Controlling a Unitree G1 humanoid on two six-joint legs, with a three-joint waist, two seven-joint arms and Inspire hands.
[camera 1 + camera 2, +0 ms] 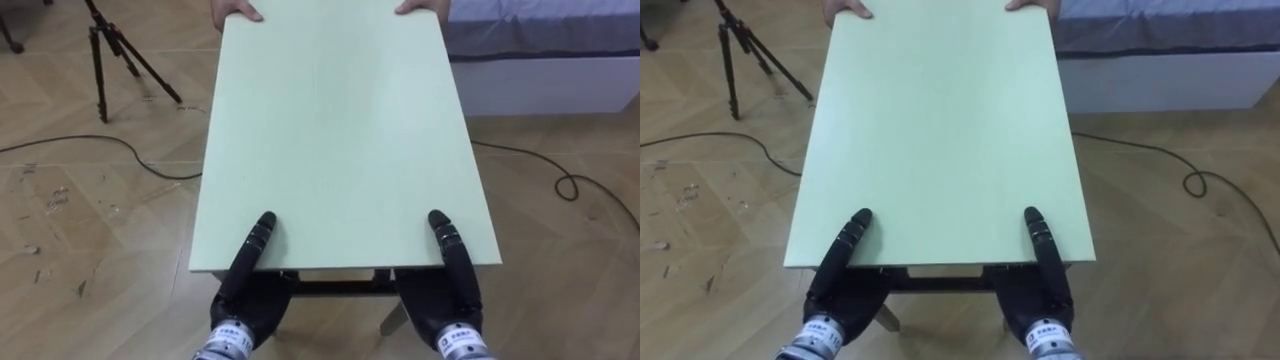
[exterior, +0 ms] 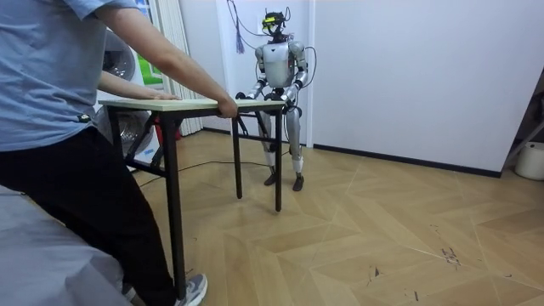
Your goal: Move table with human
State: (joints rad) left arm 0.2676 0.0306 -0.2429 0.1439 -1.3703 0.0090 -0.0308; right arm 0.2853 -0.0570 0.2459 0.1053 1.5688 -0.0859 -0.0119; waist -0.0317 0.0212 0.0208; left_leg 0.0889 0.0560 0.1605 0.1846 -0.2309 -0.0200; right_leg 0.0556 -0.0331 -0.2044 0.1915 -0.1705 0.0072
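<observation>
A pale green table (image 1: 330, 130) stretches away from me, its near edge at my waist. My left hand (image 1: 250, 280) clamps that edge at the left, thumb on top and palm beneath. My right hand (image 1: 450, 280) clamps it the same way at the right. A person's hands (image 1: 238, 10) hold the far edge at both corners. In the room view the person (image 2: 76, 127) leans over one end of the table (image 2: 195, 104) while I stand upright at the other end, near the white wall.
A black tripod (image 1: 110, 50) stands on the wooden floor at the far left. A bed (image 1: 540, 60) lies at the far right. Dark cables (image 1: 100, 145) cross the floor on both sides of the table.
</observation>
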